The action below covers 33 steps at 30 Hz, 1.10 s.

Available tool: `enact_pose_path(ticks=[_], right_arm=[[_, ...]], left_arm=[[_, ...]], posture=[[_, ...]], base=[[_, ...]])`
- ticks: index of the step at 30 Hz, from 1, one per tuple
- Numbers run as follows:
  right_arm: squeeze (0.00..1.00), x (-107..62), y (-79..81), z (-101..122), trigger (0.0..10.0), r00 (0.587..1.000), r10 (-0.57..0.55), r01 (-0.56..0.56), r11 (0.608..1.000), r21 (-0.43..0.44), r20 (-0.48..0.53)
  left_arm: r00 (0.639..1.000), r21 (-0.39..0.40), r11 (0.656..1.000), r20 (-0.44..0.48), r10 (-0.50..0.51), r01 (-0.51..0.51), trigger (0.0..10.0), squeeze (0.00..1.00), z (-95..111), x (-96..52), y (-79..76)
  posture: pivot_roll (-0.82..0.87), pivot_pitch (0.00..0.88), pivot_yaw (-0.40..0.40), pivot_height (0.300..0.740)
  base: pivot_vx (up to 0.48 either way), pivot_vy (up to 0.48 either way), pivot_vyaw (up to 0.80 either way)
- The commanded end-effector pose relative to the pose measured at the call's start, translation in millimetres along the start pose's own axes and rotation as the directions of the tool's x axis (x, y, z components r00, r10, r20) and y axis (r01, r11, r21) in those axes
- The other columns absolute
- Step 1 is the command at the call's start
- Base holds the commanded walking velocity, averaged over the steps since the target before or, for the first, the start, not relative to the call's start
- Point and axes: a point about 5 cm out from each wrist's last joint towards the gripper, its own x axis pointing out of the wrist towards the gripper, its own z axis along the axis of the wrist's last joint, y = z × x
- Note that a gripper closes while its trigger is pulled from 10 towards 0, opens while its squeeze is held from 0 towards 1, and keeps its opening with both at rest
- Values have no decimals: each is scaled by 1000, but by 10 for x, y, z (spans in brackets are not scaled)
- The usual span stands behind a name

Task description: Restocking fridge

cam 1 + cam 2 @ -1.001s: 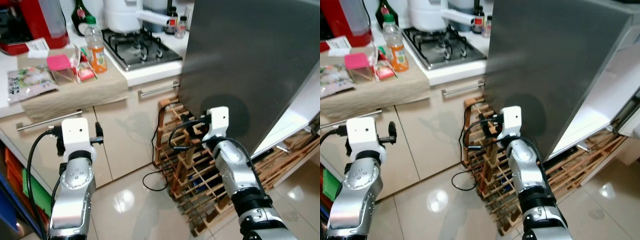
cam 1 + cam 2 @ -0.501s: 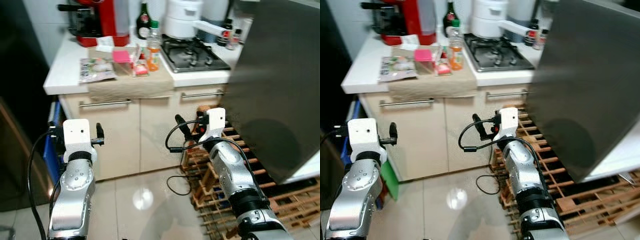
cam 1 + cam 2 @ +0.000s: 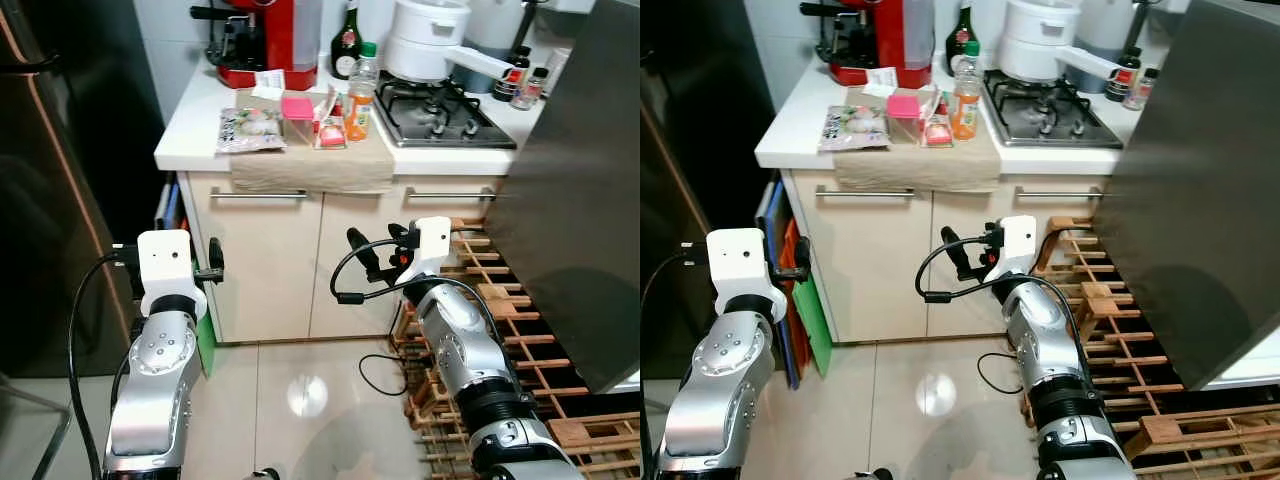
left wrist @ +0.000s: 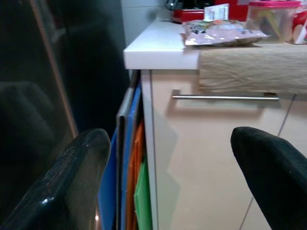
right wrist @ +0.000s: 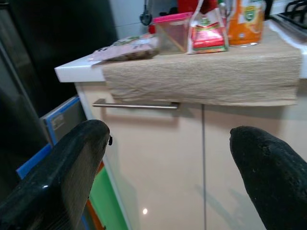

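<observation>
On the white counter (image 3: pixel 190 125) a beige cloth (image 3: pixel 310 165) carries a frozen-food bag (image 3: pixel 250 128), a pink-lidded container (image 3: pixel 297 113), a red packet (image 3: pixel 328 135) and an orange juice bottle (image 3: pixel 360 95). The grey fridge door (image 3: pixel 590 200) stands open at the right. My left gripper (image 4: pixel 168 143) is open and empty, held before the counter's left corner. My right gripper (image 5: pixel 168 139) is also open and empty, facing the cupboard doors below the cloth. Both (image 3: pixel 205 268) (image 3: pixel 375 248) are about level with the counter top and short of the counter items.
A wooden wine rack (image 3: pixel 500 320) stands on the floor at the right, with a black cable (image 3: pixel 375 375) beside it. Coloured boards (image 4: pixel 132 158) fill the gap left of the cupboard. A dark tall appliance (image 3: pixel 40 200) is at the left. Behind are a hob (image 3: pixel 445 100), white pot (image 3: pixel 425 40) and red coffee machine (image 3: pixel 265 40).
The whole view has swung from the fridge door and wine rack round to the counter and backed off. Both arms keep the same raised pose, grippers still open.
</observation>
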Motion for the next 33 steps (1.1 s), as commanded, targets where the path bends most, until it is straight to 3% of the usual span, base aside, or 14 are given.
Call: enact_pose_path(ticks=[1,2,6,7,9,14,33], right_arm=[[51,29,-3,92,10000,1000,18,-18,1000,-7,22],[55,29,0,92,10000,1000,23,-23,1000,-12,20],[0,46,-89,220,10000,991,-111,124,976,-178,81],[0,46,-89,220,10000,991,-111,124,976,-178,81],[0,74,-73,467,10000,971,-122,169,959,-229,204],[0,104,-84,707,10000,946,-129,201,954,-224,299],[0,193,12,789,10000,934,-110,187,961,-202,340]], left_arm=[[999,-7,1000,15,-30,30,10000,0,39,25,-55],[999,-10,999,17,-31,32,10000,0,42,30,-56],[990,-49,993,99,-101,106,10000,0,175,84,-78],[990,-49,993,99,-101,106,10000,0,175,84,-78],[987,-51,995,141,-82,90,10000,0,291,149,-56],[978,-39,994,182,-97,106,10000,0,369,173,-97],[967,-46,992,236,-100,114,10000,0,426,168,-111]], posture=[[-15,0,-17,740],[-16,0,-16,740],[-17,0,-14,740],[-17,0,-14,740],[-21,0,-10,740],[-31,0,-3,740],[-23,0,-5,740]], base=[[0,0,606],[0,0,600],[69,0,277],[277,0,0],[480,0,0],[480,0,0],[480,0,0]])
